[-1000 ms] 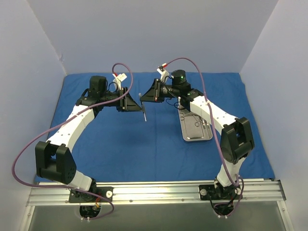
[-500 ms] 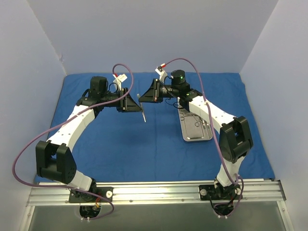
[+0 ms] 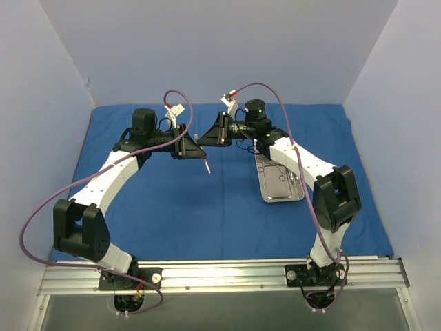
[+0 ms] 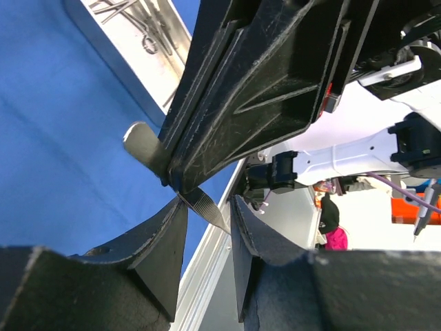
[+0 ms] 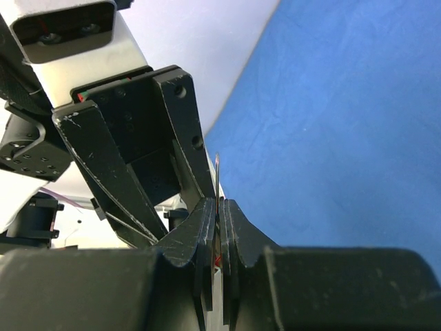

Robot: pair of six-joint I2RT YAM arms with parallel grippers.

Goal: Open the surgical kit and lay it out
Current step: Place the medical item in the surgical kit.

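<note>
Though blurry, right gripper (image 5: 218,207) pinching instrument (image 5: 216,172)

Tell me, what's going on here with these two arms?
The two arms meet in mid-air above the blue drape, with a thin silver instrument between them, apparently a handover. The right gripper has its jaws shut on it. The left gripper has its jaws apart around the other end; whether they grip is unclear. The steel tray lies on the drape, holding other instruments.
</note>
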